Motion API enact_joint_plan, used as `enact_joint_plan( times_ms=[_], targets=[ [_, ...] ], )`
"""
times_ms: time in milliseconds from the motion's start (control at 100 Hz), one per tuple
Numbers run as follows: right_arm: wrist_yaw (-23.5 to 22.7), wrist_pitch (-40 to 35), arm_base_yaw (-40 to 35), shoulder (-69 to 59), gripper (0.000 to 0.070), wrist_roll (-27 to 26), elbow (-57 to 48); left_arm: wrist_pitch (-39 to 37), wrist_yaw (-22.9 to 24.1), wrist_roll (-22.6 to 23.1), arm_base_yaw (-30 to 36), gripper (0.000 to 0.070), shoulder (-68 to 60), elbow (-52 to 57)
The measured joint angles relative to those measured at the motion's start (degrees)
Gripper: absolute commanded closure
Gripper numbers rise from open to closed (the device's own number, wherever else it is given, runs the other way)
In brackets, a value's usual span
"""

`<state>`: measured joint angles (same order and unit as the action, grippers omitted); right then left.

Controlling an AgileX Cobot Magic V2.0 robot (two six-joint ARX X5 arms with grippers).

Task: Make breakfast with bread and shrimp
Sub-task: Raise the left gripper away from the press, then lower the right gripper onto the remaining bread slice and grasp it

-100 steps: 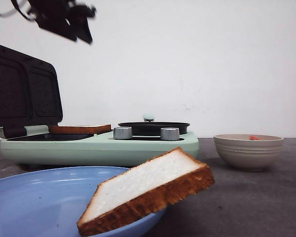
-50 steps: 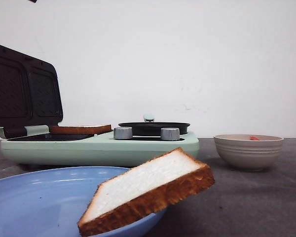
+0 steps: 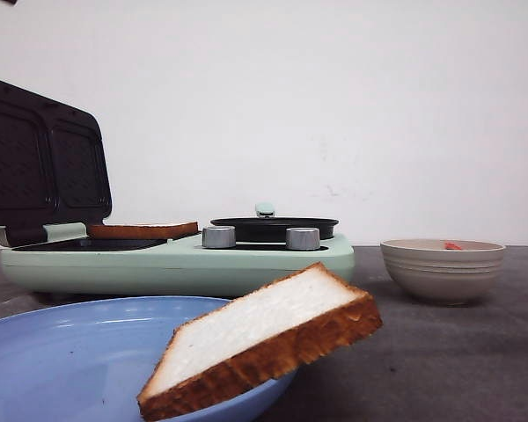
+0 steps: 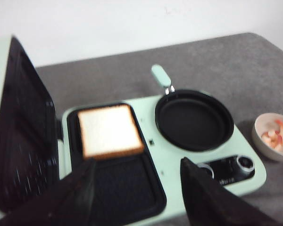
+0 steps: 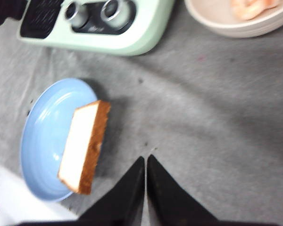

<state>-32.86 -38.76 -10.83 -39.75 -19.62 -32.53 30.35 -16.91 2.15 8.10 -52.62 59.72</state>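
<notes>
While 1 bread slice (image 4: pixel 109 132) toasts, 1 (image 3: pixel 262 350) waits.

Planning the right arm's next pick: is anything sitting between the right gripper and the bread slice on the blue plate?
Nothing visible. Only bare grey tabletop lies between the right gripper, fingers together, and the bread slice leaning on the blue plate.

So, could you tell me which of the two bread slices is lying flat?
The slice on the sandwich maker's grill plate lies flat; the other slice leans tilted against the blue plate's rim.
</notes>
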Motion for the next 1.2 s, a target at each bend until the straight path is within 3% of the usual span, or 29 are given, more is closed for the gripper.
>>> enact_joint_plan(
  times_ms=[150,630,790,1200],
  targets=[
    [0.0,0.1,-3.9,0.0,0.0584,-1.4,0.1,-2.9,0.0,-2.9,0.0,0.0411,8.2,-9.2],
    [0.1,19.0,-18.6,-8.2,0.0557,-14.7,8.6,4.4,0.3,-4.5,0.0,0.041,23.6,-14.6],
    [0.1,25.0,-23.3,-14.5,0.0419,-16.2,8.6,6.5,0.3,-4.5,0.0,0.041,24.9,-14.6],
    [0.5,33.8,-29.4,-24.0,0.0393,-19.7,8.6,9.3,0.3,-4.4,0.0,0.041,27.2,-14.6]
  ],
)
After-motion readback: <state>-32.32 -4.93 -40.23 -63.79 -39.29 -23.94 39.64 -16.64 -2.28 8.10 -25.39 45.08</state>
